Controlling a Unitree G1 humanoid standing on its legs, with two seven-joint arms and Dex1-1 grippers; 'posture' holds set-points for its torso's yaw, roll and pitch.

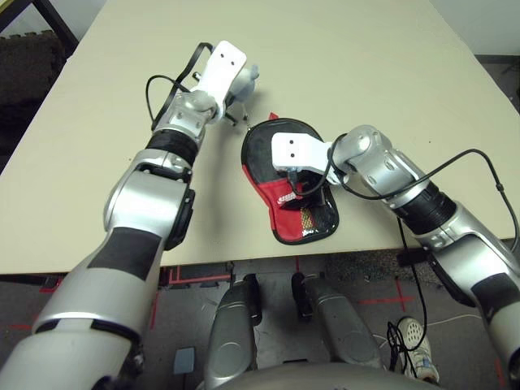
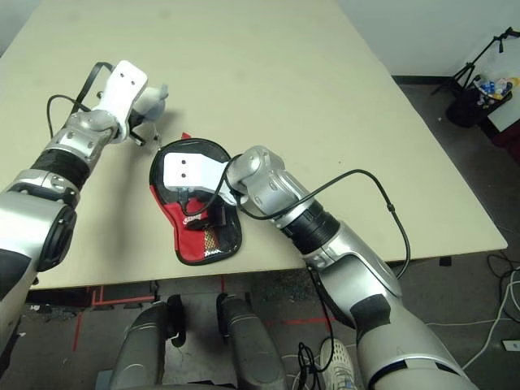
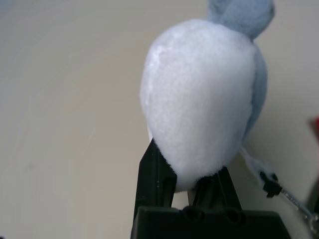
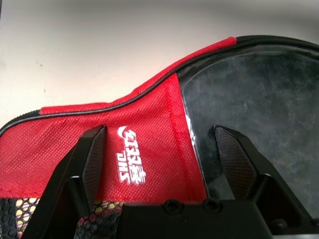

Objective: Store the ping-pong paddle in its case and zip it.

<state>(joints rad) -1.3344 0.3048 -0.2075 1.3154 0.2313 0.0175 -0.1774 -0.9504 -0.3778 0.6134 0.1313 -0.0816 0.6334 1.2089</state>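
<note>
I am working the zipping step. The case (image 1: 288, 185) is lying on the table (image 1: 390, 73) with the ping-pong paddle (image 4: 259, 99) showing inside, behind its clear side. My right gripper (image 4: 164, 154) is hovering spread over the case. My left gripper (image 3: 192, 181), just beyond the case, is clenching a soft lump (image 3: 199, 99) tethered toward the zipper; I judge I must next pull it along the seam.

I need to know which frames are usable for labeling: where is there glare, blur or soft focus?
Left wrist view: the soft lump sits so close it looks soft, its white front washed out. Right wrist view: sharp on the case, with a glare streak along its clear panel's edge. Head views: even light, faint shadows under the arms.
</note>
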